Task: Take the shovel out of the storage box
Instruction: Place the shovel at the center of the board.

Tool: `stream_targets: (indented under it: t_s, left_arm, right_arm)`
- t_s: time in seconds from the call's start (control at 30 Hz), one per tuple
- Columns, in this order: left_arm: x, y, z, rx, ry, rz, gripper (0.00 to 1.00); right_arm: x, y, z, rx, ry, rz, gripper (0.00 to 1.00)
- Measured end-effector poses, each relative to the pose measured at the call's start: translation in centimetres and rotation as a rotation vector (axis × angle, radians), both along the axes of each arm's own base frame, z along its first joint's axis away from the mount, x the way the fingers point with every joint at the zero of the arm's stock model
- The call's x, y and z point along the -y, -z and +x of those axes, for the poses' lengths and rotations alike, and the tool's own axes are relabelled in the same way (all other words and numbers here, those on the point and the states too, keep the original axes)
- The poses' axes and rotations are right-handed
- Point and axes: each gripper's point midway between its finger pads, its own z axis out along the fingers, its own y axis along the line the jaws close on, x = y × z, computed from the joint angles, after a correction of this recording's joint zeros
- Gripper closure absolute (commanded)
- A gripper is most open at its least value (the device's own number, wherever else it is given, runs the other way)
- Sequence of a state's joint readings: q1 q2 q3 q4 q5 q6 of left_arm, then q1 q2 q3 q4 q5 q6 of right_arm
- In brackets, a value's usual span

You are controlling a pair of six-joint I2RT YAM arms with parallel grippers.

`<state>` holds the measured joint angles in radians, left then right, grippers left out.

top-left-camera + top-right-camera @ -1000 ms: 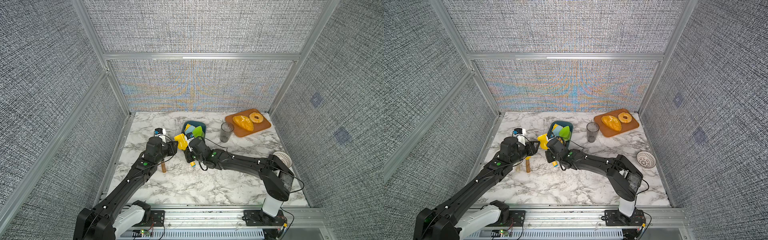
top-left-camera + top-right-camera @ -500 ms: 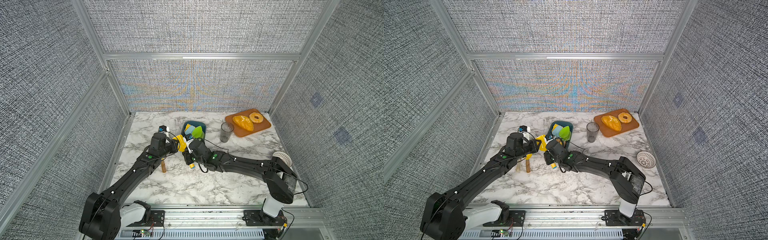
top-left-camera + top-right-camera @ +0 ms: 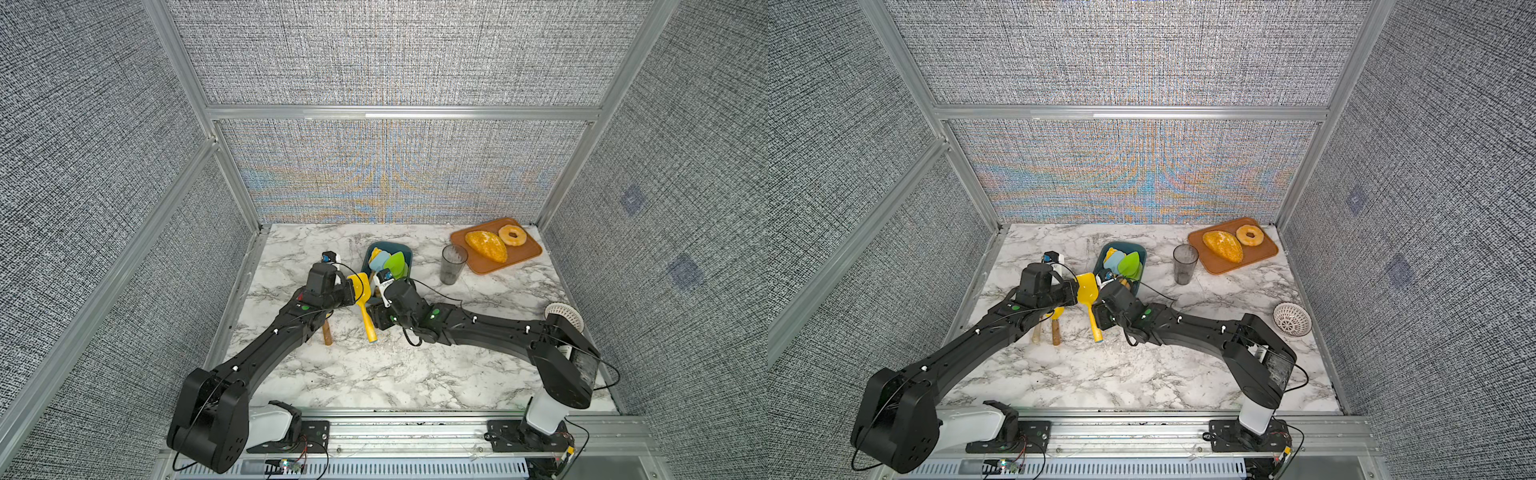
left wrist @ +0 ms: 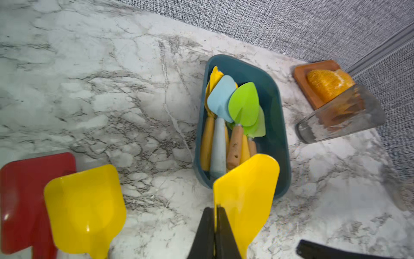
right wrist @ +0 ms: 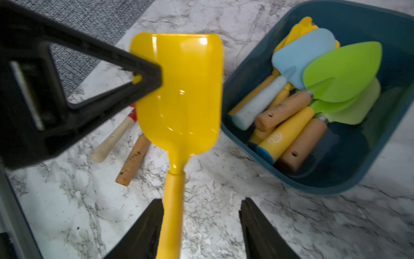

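We count one glossy yellow plastic shovel (image 5: 179, 89) being gripped, two shovels lying on the marble counter (image 4: 112, 89), one red (image 4: 26, 190) and one yellow (image 4: 85, 206), and at least four in the dark teal plastic storage box (image 4: 277, 139). The gripped one is outside the box, just beside its near corner, with its long axis running near to far and its blade towards the back wall. The left fingers (image 4: 210, 224) are clenched on the blade's edge. The right fingers (image 5: 253, 215) stand apart around the handle.

Gray woven fabric walls (image 3: 395, 54) on three sides, set in aluminium frame (image 3: 403, 113). White marble-pattern desk (image 3: 374, 374), gray veins. Metal rail (image 3: 415, 432) along front edge. Even light.
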<state>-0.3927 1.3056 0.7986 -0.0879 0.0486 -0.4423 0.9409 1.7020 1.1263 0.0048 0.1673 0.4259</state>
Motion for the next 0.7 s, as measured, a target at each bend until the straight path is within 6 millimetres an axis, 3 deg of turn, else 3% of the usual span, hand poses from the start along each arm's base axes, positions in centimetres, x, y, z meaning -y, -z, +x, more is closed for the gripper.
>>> stream_targets:
  t_s: [0.13, 0.27, 0.5, 0.7]
  left_arm:
    - [-1.9, 3.1, 0.1, -0.071, -0.031, 0.042, 1.0]
    - [-2.7, 5.3, -0.1, -0.133, -0.037, 0.046, 1.0]
    - [-3.2, 8.2, 0.3, -0.212, -0.031, 0.043, 1.0]
    - [-3.9, 9.3, 1.6, -0.243, -0.052, 0.053, 1.0]
  right_arm:
    - [2.8, 0.0, 0.9, 0.003, 0.06, 0.002, 0.4]
    - [4.3, -0.2, 1.1, 0.005, 0.084, 0.01, 0.4]
    - [5.4, 0.4, 1.2, -0.001, 0.102, 0.003, 0.4]
    - [5.6, 0.5, 1.1, -0.002, 0.102, 0.004, 0.4]
